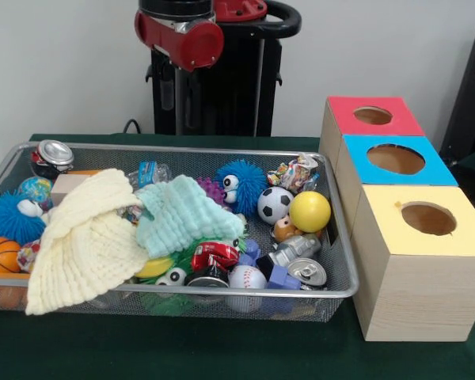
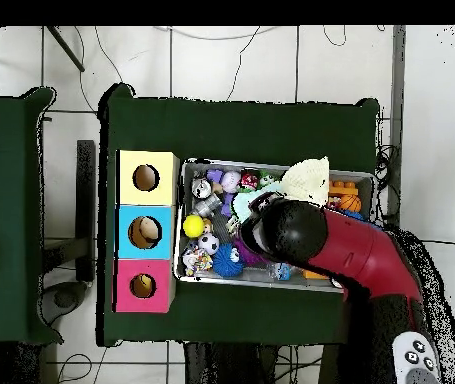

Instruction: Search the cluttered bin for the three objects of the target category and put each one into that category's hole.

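Only a dim sight of the pincer: hidden under the arm's point(image 2: 291, 232) round end from overhead, below the red joint from the front, where its dark fingers barely show against the black stand. Impossible to say whether open, closed or gripping anything.

Judging by the arm's end, probably poised over the middle of the wire bin point(image 1: 182, 291), high enough to reach down anywhere in the clutter. Off to one side of that spot, just outside the bin's short wall, three boxes in a row on the counter: yellow box point(image 1: 419, 269), blue box point(image 1: 356, 170), red box point(image 1: 340, 119), each with a round hole facing up, so drops can go straight in.

Hard to name the target category from these pictures. Candidates near the boxes' end of the bin: a yellow ball point(image 1: 309, 211), a soccer ball point(image 1: 275, 204), a can point(image 1: 307, 271).

Much buried: a cream cloth point(image 1: 87, 237) and a green cloth point(image 1: 182, 214) draped over the pile, likely covering more toys. Under the arm from overhead, nothing readable.
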Tool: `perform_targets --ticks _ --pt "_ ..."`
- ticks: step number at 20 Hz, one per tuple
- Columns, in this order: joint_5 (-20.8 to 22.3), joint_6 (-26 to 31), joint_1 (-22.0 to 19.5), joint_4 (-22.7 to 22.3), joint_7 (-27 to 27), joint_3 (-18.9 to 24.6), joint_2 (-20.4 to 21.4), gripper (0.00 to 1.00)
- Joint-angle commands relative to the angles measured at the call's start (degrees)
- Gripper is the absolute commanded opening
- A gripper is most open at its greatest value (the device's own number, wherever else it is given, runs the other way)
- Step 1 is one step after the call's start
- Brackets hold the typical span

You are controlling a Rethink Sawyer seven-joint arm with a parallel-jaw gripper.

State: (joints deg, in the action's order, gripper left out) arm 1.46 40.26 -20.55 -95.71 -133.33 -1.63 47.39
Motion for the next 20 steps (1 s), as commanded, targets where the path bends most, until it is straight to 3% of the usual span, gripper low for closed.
perform_targets --ticks 1,10,20 --pt "3.0 -3.3 -0.6 -3.2 5.8 6.4 -0.6 1.0" --pt "3.2 -7.2 3.6 -4.9 -0.6 4.0 -1.3 1.0" --pt "1.6 -22.8 6.7 -5.7 -7.4 3.1 -12.6 1.0"
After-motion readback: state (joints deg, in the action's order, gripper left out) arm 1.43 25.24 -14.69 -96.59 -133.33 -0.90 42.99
